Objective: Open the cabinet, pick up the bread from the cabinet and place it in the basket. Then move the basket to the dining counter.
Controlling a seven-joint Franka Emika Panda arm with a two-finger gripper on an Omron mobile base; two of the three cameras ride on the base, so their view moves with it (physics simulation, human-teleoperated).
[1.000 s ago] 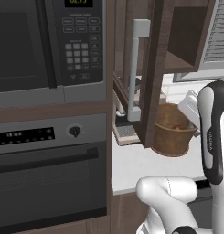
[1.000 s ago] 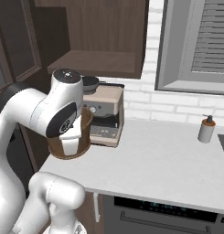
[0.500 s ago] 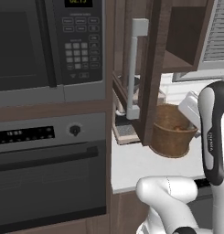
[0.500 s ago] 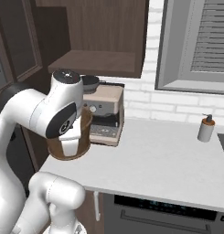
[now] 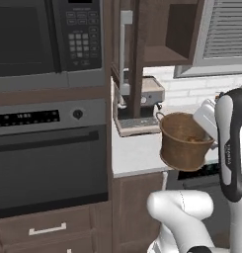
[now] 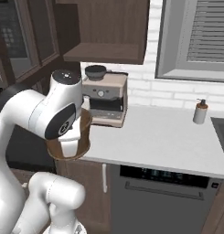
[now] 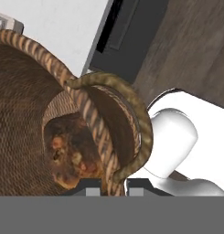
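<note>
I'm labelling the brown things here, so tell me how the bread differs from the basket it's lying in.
The bread is a small, lumpy, golden-brown piece; the basket is far bigger, a round woven bucket that tapers to its base. The bread is solid and lies loose on the bottom; the basket is hollow, with a thin looped handle. The bread touches only the basket; the basket is gripped at its rim by the shut hand and hangs past the worktop's edge. Both are brown.

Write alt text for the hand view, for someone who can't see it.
Close view down into the round brown woven basket, with the golden-brown bread lying at its bottom. The gripper has its jaws shut on the basket's rim where the looped handle joins; beyond are a white worktop edge and dark wood floor.
</note>
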